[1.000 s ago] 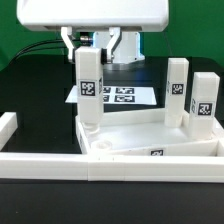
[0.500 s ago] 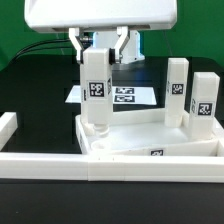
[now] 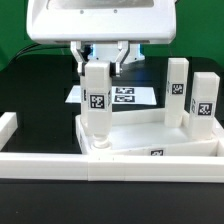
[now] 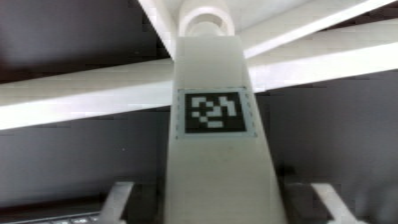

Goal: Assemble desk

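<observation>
1. Exterior view: the gripper point(image 3: 99, 58) clasps a leg point(image 3: 97, 98) by its top, upright over the desk top's point(image 3: 140, 137) corner on the exterior view's left. It sits lower than a second ago (tag nearer the tray). Two legs point(image 3: 177, 92) point(image 3: 203, 104) stand at the opposite end.
2. Wrist view: the held leg point(image 4: 217, 130) runs down the middle of the frame, fingers point(image 4: 121, 197) flanking it.

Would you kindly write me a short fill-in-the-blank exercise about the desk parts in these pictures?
1. The gripper holds one white ____ upright by its upper end.
2. Two more legs stand already on the desk top, toward the exterior view's ____.
3. The marker board lies flat on the ____ table.

Missing words: leg; right; black
</observation>
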`<act>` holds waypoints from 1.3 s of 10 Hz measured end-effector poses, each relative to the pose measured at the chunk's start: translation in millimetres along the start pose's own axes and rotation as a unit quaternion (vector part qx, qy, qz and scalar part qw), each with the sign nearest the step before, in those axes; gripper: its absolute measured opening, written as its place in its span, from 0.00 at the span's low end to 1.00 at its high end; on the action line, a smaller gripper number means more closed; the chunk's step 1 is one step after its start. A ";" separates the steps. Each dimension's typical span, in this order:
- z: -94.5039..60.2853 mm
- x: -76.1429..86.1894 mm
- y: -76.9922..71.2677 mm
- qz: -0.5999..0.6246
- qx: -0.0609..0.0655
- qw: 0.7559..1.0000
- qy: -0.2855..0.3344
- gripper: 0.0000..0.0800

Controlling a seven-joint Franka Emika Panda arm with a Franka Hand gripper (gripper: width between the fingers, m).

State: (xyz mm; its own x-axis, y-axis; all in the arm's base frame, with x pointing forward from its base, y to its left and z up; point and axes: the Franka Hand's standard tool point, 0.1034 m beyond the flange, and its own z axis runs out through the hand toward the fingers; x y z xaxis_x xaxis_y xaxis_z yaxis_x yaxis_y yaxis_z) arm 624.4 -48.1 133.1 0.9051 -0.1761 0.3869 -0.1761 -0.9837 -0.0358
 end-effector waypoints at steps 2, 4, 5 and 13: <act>2.8 -2.4 0.0 0.000 -0.001 1.000 -0.003 0.36; 5.9 -4.2 -0.2 -0.001 -0.002 1.000 -0.003 0.36; 9.3 -6.6 0.7 -0.002 -0.003 1.000 -0.005 0.36; 9.2 -1.3 3.9 0.000 -0.007 1.000 0.007 0.79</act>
State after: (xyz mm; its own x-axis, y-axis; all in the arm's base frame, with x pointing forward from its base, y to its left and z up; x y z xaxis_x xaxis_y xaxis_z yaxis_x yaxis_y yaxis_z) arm 626.1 -52.1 124.0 0.9000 -0.1746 0.3994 -0.1809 -0.9833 -0.0223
